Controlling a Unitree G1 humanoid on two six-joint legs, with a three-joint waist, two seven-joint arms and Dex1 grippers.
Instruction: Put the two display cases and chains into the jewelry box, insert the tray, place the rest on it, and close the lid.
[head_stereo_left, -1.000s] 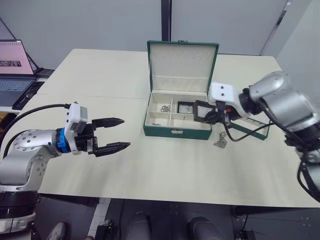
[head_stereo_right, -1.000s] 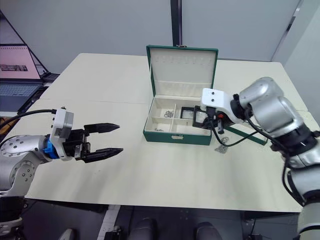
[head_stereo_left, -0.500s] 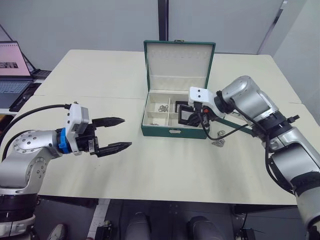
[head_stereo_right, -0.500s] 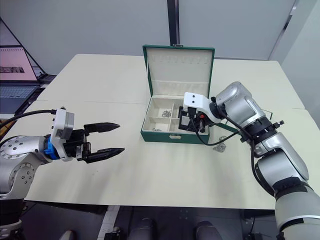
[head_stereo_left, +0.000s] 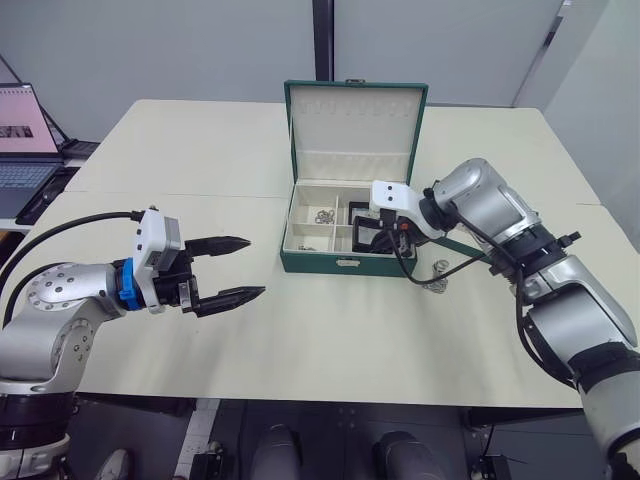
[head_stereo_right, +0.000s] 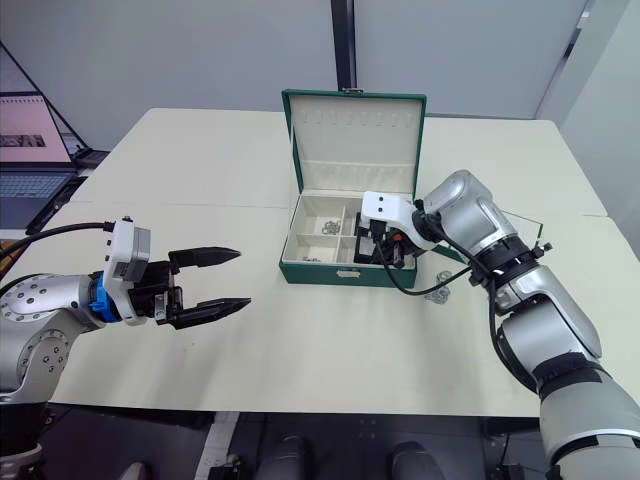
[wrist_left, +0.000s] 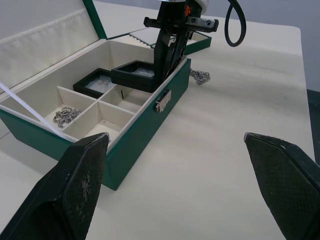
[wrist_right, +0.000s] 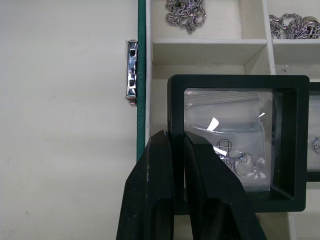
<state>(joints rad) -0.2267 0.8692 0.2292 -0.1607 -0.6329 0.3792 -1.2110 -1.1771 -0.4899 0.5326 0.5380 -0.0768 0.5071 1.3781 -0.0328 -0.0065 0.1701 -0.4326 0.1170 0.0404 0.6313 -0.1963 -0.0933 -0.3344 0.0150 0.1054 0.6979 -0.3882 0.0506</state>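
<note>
Far left: left gripper (head_stereo_left: 232, 268) hovered over the bare table (head_stereo_left: 330, 330), fingers spread wide, holding nothing, well apart from the jewelry box (head_stereo_left: 345, 228).

Centre: jewelry box stood open, lid (head_stereo_left: 355, 122) upright. In the left compartments, two bunches of chains (wrist_right: 186, 11). In the right rear compartment, one display case (wrist_left: 96, 83) already lay flat.

Just right of that: right gripper (wrist_right: 172, 150) was pinched narrow on the frame of the second display case (wrist_right: 235, 140), held tilted over the front right compartment, beside the front wall and clasp (wrist_right: 131, 71).

Risks, as judgement: thin edge grip, so the case could twist or slip if jolted; released while tilted, could land propped on a divider or on the first case and later stop the tray from seating; a low pass could catch the front wall and nudge the whole box.

Further right: tray (wrist_left: 165, 37) lay on the table behind the right arm; one loose chain (head_stereo_left: 437, 277) beside the box, not yet stowed, near the arm's cable and liable to be dragged.

Writing: small printed mark on the packet inside the held case, too small to read; "CH" legible at the edge of the neighbouring case, rest cut off.
</note>
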